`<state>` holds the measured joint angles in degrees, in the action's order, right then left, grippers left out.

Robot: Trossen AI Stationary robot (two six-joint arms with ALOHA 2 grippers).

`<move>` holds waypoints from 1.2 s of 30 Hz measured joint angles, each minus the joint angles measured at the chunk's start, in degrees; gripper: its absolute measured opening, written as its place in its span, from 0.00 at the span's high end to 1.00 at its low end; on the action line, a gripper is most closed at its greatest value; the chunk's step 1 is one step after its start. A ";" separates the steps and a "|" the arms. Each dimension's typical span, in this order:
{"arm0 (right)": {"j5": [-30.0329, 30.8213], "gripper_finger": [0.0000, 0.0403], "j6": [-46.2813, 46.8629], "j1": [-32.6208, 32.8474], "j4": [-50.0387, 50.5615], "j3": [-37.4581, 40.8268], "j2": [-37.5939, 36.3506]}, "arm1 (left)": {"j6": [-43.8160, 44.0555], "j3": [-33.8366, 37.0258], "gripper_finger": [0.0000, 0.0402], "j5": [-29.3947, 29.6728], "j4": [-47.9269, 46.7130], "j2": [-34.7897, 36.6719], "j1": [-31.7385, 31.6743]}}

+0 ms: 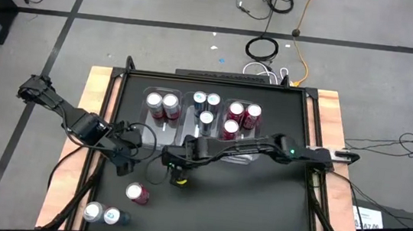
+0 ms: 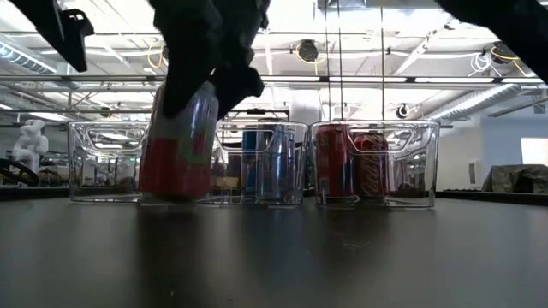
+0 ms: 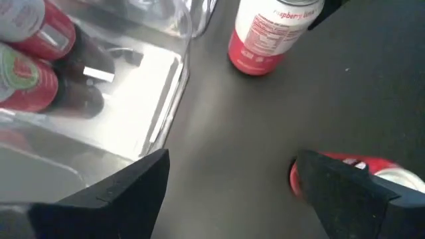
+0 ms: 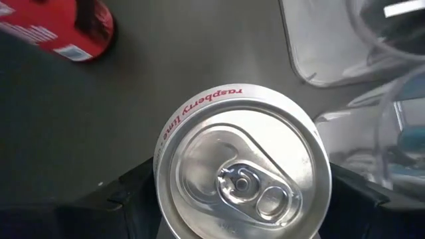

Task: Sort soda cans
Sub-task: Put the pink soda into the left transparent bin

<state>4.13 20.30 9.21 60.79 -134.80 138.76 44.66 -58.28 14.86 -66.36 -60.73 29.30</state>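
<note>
**Right Arm Holds a Raspberry-Lime Can at Mid-Table, Much of It Out of Sight**

From my seat at the controls, the right gripper (image 1: 179,168) is closed on a can (image 4: 242,172) with a silver top and a pinkish-red body, near the middle of the black table (image 1: 258,205), just in front of the bins. From overhead the gripper covers that can completely; I see it at table level, where it stands upright with its top lost behind the dark fingers, at the top of the left wrist camera's view, and through the right wrist camera, where its lid fills the view and the fingers show only as dark shapes on either side.

The left gripper (image 1: 121,159) hangs with its jaws wide apart and nothing between them, left of the held can and near the left bin (image 1: 147,113). One of its fingers partly hides a red can (image 3: 382,174) lying near it.

Three clear bins sit side by side at the far middle of the table. The left bin holds two red cans (image 1: 162,105), the middle bin three silver-blue cans (image 1: 207,105), the right bin three red cans (image 1: 240,117); at table level their labels blur through the plastic.

At the near left, one red can (image 1: 137,194) stands alone, and two more cans (image 1: 102,214) sit close to the table's edge, their colours hard to make out.
</note>
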 joint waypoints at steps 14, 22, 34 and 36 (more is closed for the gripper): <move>-1.82 0.21 4.08 -0.02 0.26 0.39 0.74 | -0.48 0.00 0.16 -1.25 -2.15 0.00 0.08; -2.00 0.13 4.10 -0.02 0.22 0.15 0.72 | -0.52 0.00 0.16 -1.23 -2.17 0.00 0.08; -1.38 0.13 7.64 -0.09 0.02 -0.16 -2.51 | -0.14 0.00 0.16 -0.08 -1.65 0.00 0.08; -1.28 0.13 7.96 -0.09 1.13 -0.16 -3.42 | -0.13 0.00 0.16 0.19 -1.15 0.00 0.08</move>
<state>2.85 28.26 9.13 61.92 -134.96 135.34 44.53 -58.28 15.05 -67.51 -60.73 29.39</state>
